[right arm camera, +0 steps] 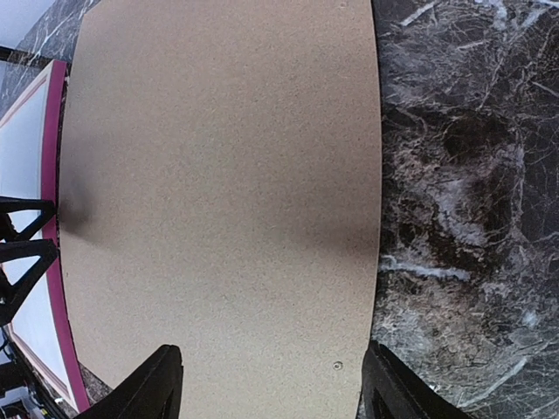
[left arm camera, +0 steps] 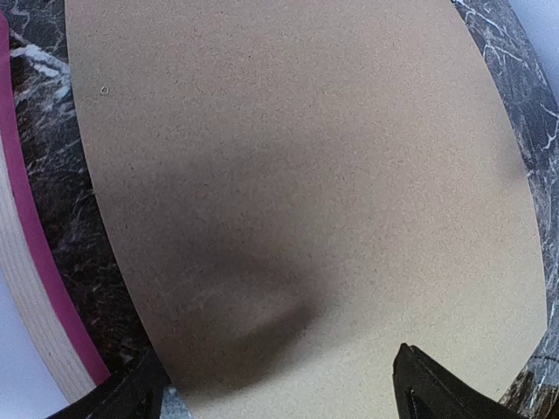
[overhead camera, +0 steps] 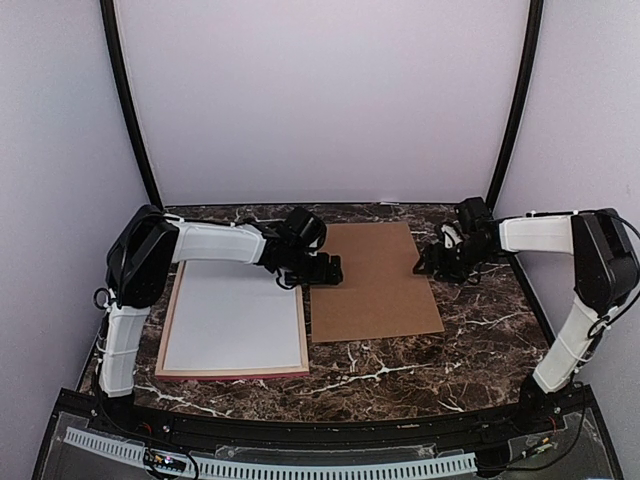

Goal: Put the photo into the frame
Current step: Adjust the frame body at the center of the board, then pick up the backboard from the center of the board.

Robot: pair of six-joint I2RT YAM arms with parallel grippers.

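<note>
The frame (overhead camera: 236,373) lies flat at the left, pale wood rim up, its pink side edge showing in the left wrist view (left arm camera: 35,262) and the right wrist view (right arm camera: 59,288). A blank whitish sheet (overhead camera: 235,315) fills it. The photo's dark printed scene shows in no view. My left gripper (overhead camera: 325,270) is open and empty, low over the left edge of the brown hardboard backing (overhead camera: 375,280), jaws wide apart (left arm camera: 275,393). My right gripper (overhead camera: 432,262) is open and empty at the board's right edge, jaws straddling that edge (right arm camera: 271,367).
The hardboard (left arm camera: 306,175) lies flat on the dark marble table (overhead camera: 480,340), just right of the frame with a narrow gap. It fills most of the right wrist view (right arm camera: 227,175). White walls and two black poles (overhead camera: 130,110) enclose the back.
</note>
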